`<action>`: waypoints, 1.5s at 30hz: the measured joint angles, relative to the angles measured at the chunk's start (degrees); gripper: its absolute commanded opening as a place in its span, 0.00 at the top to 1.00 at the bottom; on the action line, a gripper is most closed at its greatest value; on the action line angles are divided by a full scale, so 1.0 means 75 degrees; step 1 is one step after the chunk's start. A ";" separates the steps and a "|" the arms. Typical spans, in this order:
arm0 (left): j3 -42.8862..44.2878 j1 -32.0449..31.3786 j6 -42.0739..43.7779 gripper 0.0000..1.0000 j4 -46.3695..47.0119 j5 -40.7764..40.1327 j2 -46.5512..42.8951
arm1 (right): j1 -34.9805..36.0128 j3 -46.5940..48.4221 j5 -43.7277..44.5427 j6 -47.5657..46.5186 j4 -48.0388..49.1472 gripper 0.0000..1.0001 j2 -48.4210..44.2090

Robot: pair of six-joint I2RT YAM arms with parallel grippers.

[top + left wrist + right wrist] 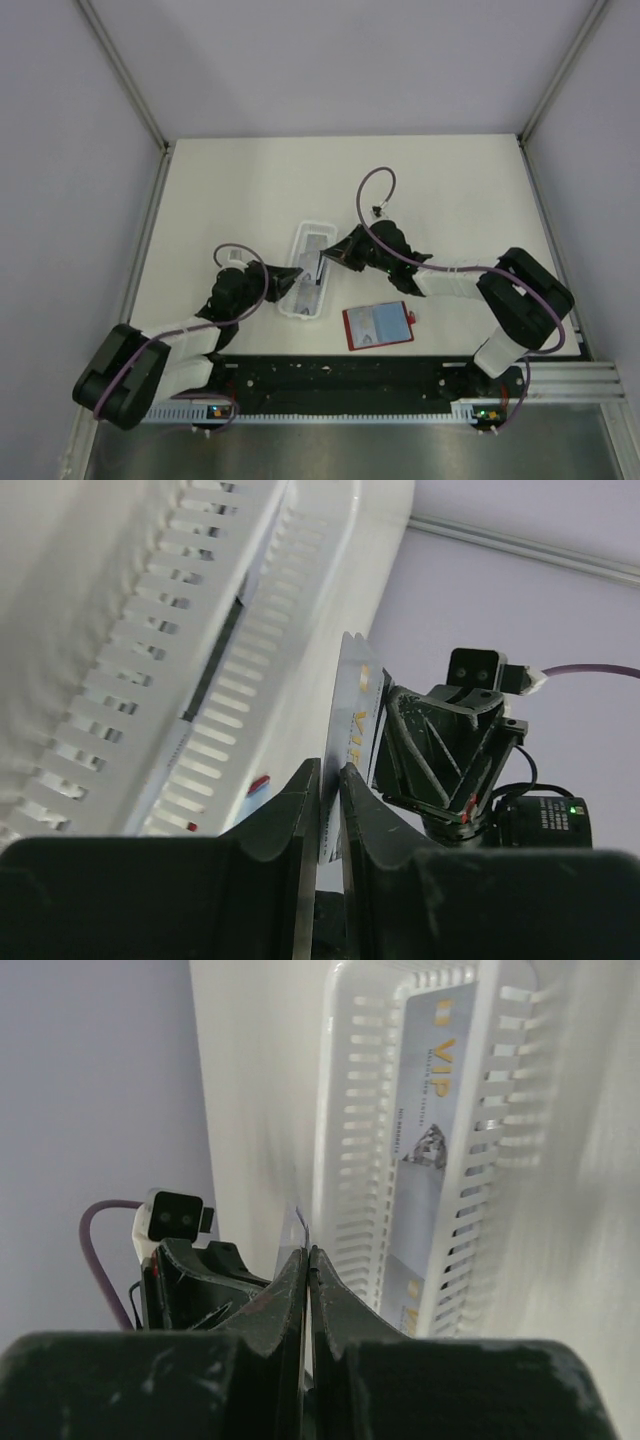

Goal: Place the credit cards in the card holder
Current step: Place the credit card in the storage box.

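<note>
A grey credit card (320, 267) stands on edge above the white slotted tray (298, 303), between my two grippers. My right gripper (309, 1251) is shut on one thin edge of this card (300, 1224). My left gripper (329, 770) has the card's (352, 705) other end between its jaws, which stand slightly apart with a narrow gap beside the card. Another grey card (430, 1130) marked VIP lies flat in the tray (350, 1160). The red card holder (350, 330) lies open near the front, with a grey card (378, 320) on it.
The long white tray (120, 680) lies lengthwise between the arms, just left of the card holder. Grey walls and metal rails bound the table on the left, right and far sides. A purple cable (375, 185) loops above the right wrist.
</note>
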 measured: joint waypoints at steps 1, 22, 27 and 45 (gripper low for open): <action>0.0000 0.0003 0.0079 0.81 0.0093 0.0032 0.0251 | -0.0032 -0.0023 0.0017 -0.0052 -0.0020 1.00 0.0058; 0.0020 0.0038 0.0391 0.34 0.2553 0.1632 0.2637 | -0.0131 0.0259 0.1274 -0.2116 -0.1594 1.00 -0.0350; 0.0353 0.0038 0.0970 0.27 0.0886 0.1591 0.1306 | -0.0175 0.0259 0.1367 -0.2559 -0.1582 1.00 -0.0828; 0.1746 0.0038 0.3427 0.22 -0.2967 0.1256 -0.1358 | -0.1778 -0.0670 -0.2731 -0.2124 0.1740 1.00 -0.1859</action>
